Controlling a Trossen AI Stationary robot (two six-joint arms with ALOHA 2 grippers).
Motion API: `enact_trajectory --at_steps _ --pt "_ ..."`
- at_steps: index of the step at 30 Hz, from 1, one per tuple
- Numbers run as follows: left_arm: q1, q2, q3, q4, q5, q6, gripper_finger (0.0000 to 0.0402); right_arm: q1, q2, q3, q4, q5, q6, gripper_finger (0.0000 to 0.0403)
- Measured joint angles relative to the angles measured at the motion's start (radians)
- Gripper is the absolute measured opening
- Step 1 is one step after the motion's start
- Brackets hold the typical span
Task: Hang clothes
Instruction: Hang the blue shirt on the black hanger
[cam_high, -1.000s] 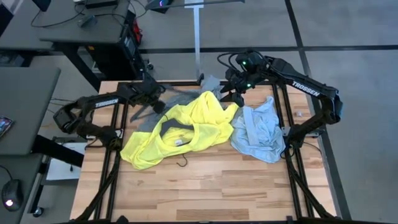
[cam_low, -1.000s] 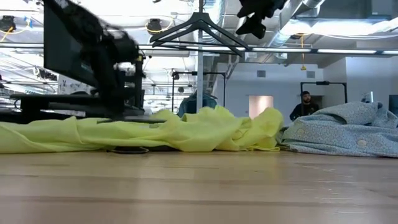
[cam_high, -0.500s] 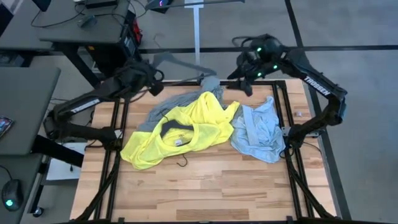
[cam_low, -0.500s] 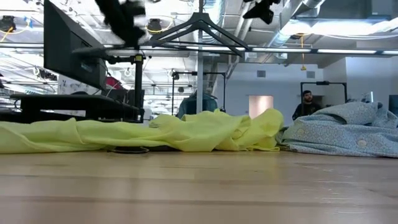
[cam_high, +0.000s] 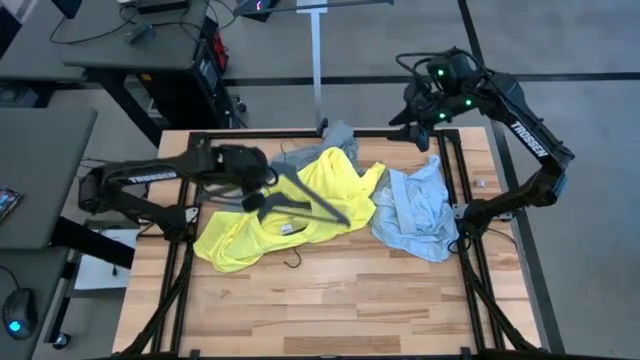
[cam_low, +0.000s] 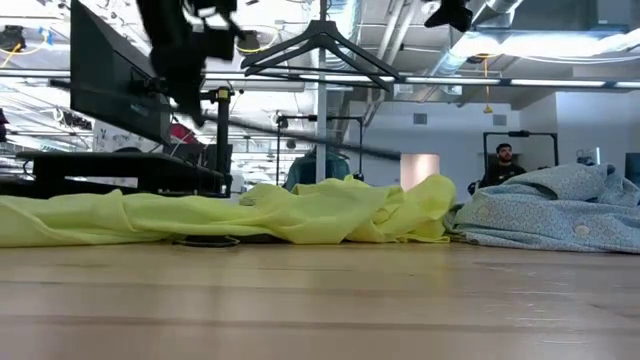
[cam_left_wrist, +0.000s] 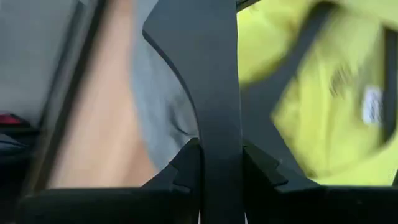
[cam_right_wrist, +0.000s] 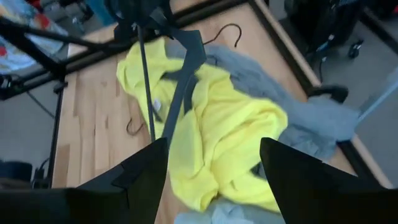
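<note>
Left end effector (cam_high: 252, 172): over the left side of the tabletop (cam_high: 350, 300), fingers pinched on a black hanger (cam_high: 300, 198) held above the yellow T-shirt (cam_high: 285, 215).
Right end effector (cam_high: 425, 115): raised at the far right corner, fingers spread, carrying nothing.
Clothes: yellow T-shirt crumpled mid-tabletop; grey T-shirt (cam_high: 335, 138) partly under it at the far edge; light-blue shirt (cam_high: 415, 215) bunched just to the right.
Handling: looks limp, light, prone to sag and slide; I'd grab at the neckline or shoulder seam.
</note>
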Motion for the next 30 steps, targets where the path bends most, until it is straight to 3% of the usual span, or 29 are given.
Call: enact_trajectory --at_steps 2,5,9,12,15,19,24,30 --pt "0.005 0.046 -0.045 -0.022 0.016 -0.041 0.0060 0.000 0.007 -0.001 -0.029 0.011 0.003 0.0244" --pt "0.012 0.116 -0.046 -0.131 0.018 -0.100 0.0094 0.019 0.005 -0.006 -0.045 0.120 0.036 0.0244" --pt "0.016 0.157 0.051 -0.219 0.060 -0.106 0.0138 0.055 0.005 -0.006 -0.144 0.303 0.131 0.0244" --pt "0.015 0.144 0.151 -0.204 0.073 -0.095 0.0153 0.082 0.008 -0.062 -0.190 0.363 0.277 0.0244" --pt "0.020 0.118 0.241 -0.159 0.074 -0.071 0.0156 0.101 0.004 -0.190 -0.192 0.366 0.385 0.0244" --pt "0.029 0.087 0.327 -0.106 0.073 -0.031 0.0155 0.112 0.002 -0.435 -0.168 0.380 0.399 0.0244" --pt "0.032 0.066 0.342 -0.065 0.074 0.002 0.0155 0.077 0.005 -0.742 0.110 0.394 0.460 0.0244" --pt "0.032 0.066 0.342 -0.058 0.074 0.013 0.0155 0.041 0.005 -0.940 0.327 0.390 0.585 0.0244"
